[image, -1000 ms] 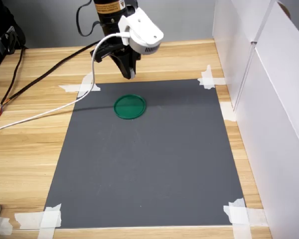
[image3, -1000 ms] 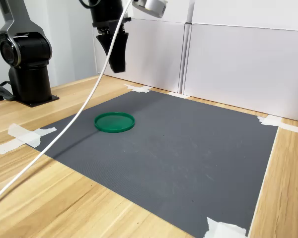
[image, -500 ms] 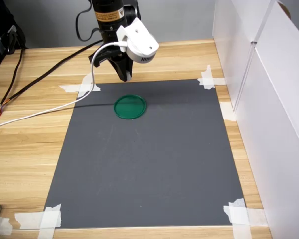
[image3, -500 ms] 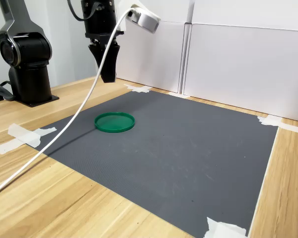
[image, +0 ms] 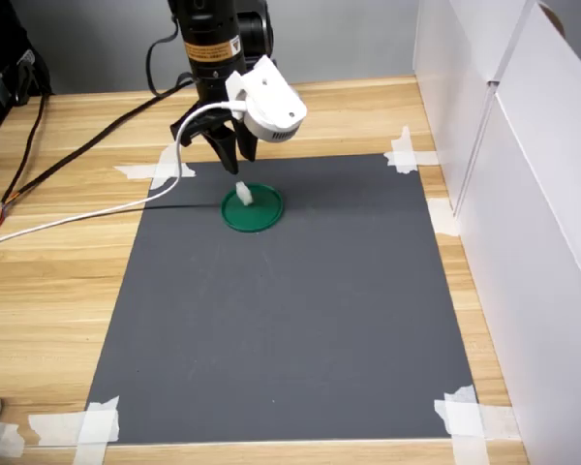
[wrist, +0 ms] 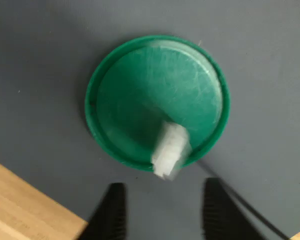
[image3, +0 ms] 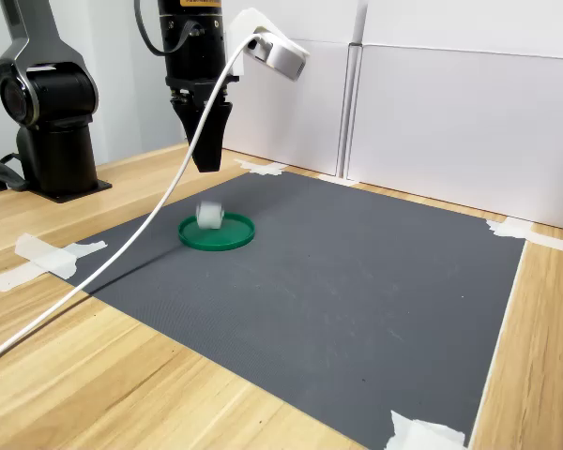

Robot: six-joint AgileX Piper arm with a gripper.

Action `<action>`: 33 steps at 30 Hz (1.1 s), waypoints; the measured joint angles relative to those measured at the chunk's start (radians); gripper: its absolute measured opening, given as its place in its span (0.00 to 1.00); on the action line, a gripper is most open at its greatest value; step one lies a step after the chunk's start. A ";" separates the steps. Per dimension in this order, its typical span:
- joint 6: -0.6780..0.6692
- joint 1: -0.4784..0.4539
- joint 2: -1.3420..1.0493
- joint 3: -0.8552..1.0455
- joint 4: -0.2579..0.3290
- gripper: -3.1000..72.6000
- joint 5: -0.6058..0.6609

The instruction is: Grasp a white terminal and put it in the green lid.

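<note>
From my remote seat, the claw (image: pixel 234 163) hangs above the far edge of the green lid (image: pixel 253 208), jaws spread apart with nothing between them. The wrist view shows both dark fingertips (wrist: pixel 113 210) clear of each other and the mat visible in the gap.

The white terminal (image: pixel 242 194) is blurred in all three shots, so I read it as dropping or just landing, not settled. In the wrist view it overlaps the lid's rim at roughly 5 o'clock on the disc. In the first exterior view it shows over the lid at about 11 o'clock. I can't tell whether it's touching the lid yet or where it ends up.

The height makes sense to me: letting go from straight above means the piece falls into the shallow rim instead of being scraped in.

Looks-wise, it's a tiny translucent white block, a fraction of the lid's width. The lid is a flat dark green disc with a low raised lip, sitting on the grey mat (image: pixel 290 320) taped to the wooden counter (image: pixel 58 271).
</note>
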 joint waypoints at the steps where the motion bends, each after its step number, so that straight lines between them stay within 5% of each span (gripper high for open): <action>1: 0.000 0.000 0.000 0.000 0.000 0.67 -0.006; 7: 0.000 0.000 -0.005 0.000 0.011 0.79 -0.019; 18: -0.004 0.000 -0.102 0.000 0.026 0.79 -0.017; 33: -0.061 -0.056 -0.199 0.003 0.026 0.76 0.145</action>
